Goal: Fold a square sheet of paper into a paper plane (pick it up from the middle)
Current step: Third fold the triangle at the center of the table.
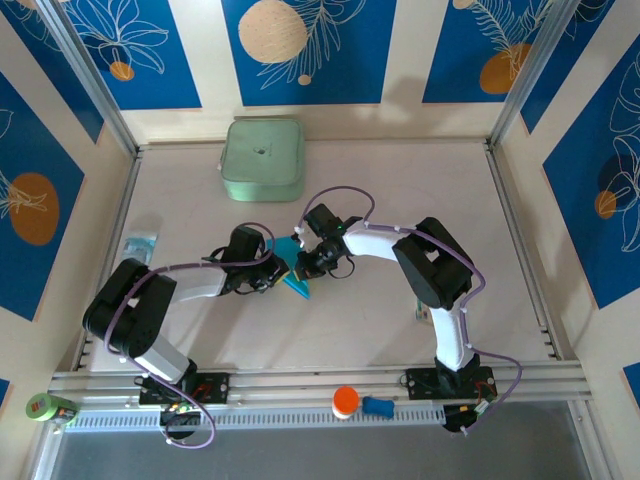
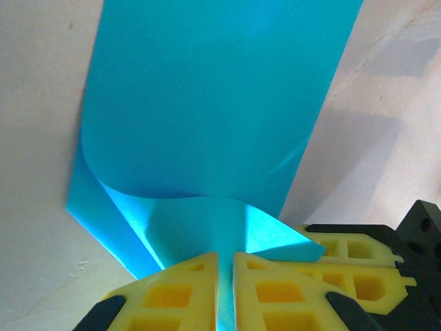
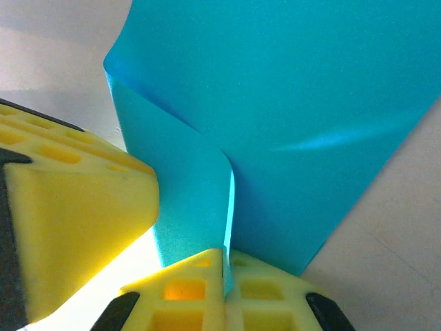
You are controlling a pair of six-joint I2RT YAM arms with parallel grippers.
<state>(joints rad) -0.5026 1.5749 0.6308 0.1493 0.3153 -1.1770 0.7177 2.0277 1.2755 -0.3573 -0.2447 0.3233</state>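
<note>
Yellow fingers of the left gripper (image 2: 225, 261) are slightly open at the square sheet of paper (image 2: 220, 103), whose half-curled length runs straight away from them. Just beside it, over the middle of the table (image 1: 400, 180), the right gripper (image 3: 226, 258) pinches the same sheet — both arms equally near, so the next crease likely runs between them.

Box (image 1: 262, 158) behind, square sheet of paper (image 1: 298, 287) between left gripper (image 1: 275, 272) and right gripper (image 1: 303, 262) (only the right pinching it)

square sheet of paper (image 2: 207, 103): thin cyan paper, smooth, faint sheen
left gripper fingers (image 2: 172, 296): yellow plastic, matt, faintly grainy
table (image 1: 400, 200): pale, matt
pale green box (image 1: 262, 158): smooth
</note>
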